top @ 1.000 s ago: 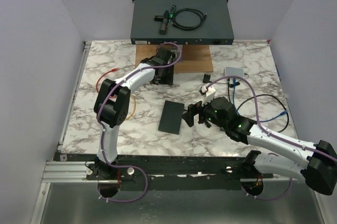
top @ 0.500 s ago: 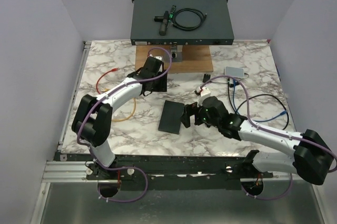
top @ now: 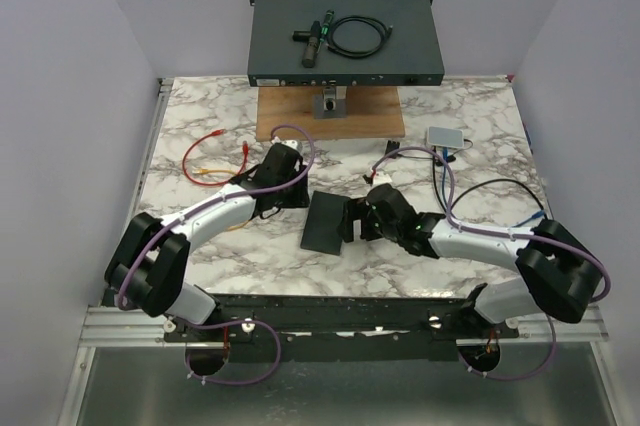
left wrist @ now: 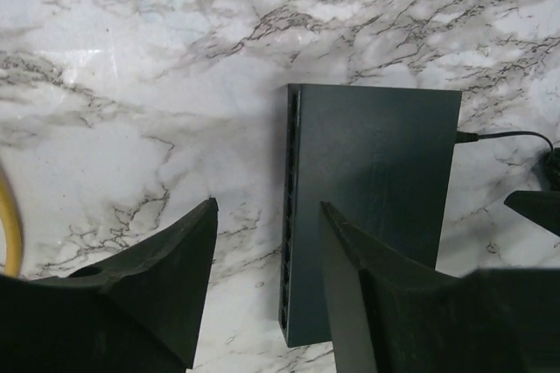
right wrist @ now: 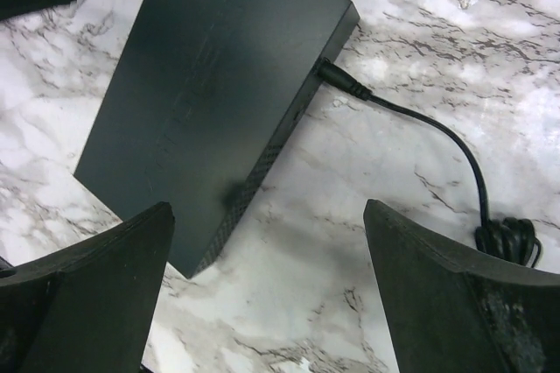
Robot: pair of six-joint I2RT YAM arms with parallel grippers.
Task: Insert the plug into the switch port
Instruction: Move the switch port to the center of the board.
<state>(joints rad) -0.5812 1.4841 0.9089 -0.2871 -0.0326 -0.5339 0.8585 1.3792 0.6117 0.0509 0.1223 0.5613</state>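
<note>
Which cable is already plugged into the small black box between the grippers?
The thin black cable, its plug seated in the side of the box near a corner. The red cable and the blue cable lie loose, apart from it.

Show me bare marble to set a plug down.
Free: far-left corner beyond the red cable, beside the wooden board; near strip in front of the small switch. Crowded: around the switch, and the looped cables on the right.

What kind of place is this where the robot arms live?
Most likely a robot lab test bench: a left arm and a right arm bolted to a marble-look table, plain walls boxing it in, and network gear, a small black switch and a big rack unit.
</note>
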